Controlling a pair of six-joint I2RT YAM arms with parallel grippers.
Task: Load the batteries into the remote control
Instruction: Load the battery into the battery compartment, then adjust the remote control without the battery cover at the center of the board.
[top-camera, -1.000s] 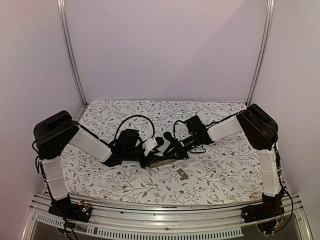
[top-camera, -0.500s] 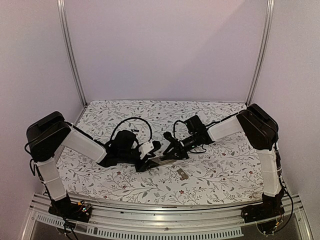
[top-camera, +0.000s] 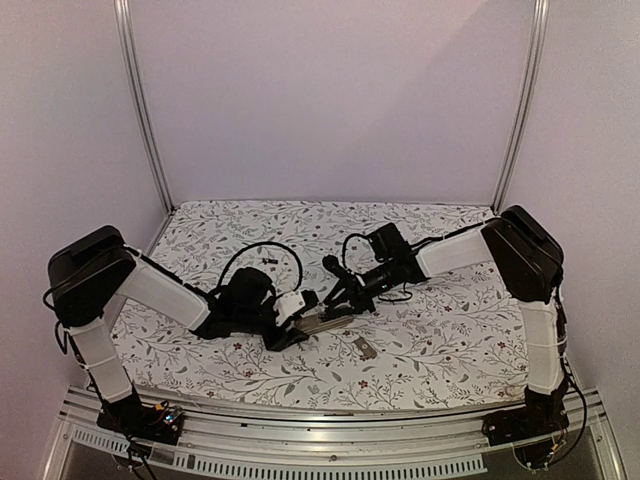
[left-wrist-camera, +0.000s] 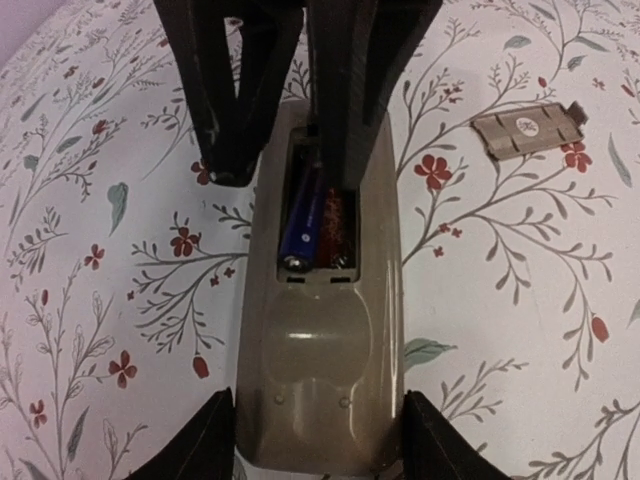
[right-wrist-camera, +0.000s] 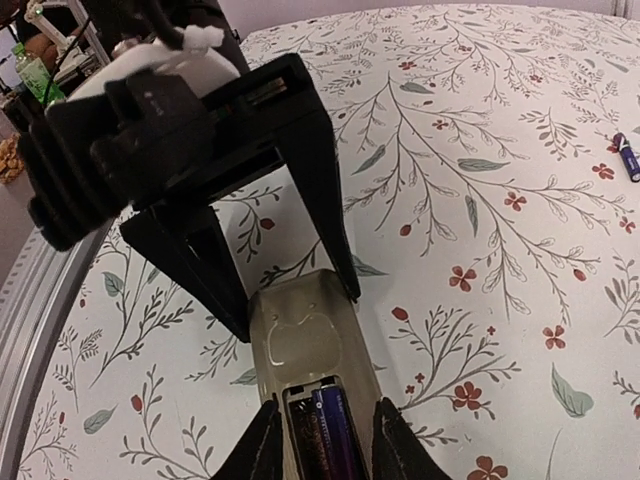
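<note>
Your left jaws gape astride the remote (left-wrist-camera: 320, 340) at 6 o'clock; right jaws half-open, empty, at 12, over the batteries (left-wrist-camera: 305, 225).

I'm looking at two arms built alike. The left arm (top-camera: 160, 290) and the right arm (top-camera: 455, 252) are wearing smooth white covers on their long links, with chunky black housings bulging at the joints. Black cables (top-camera: 262, 250) are looping over the wrists. The left end effector (right-wrist-camera: 296, 313) is showing flat, tapering matt-black fingers (right-wrist-camera: 200, 270) under a ribbed black block and a rounded white shell (right-wrist-camera: 150, 65). The right end effector (left-wrist-camera: 282, 182) is showing the same black. Coloured wiring is peeking out at the left base (top-camera: 160, 415).
</note>
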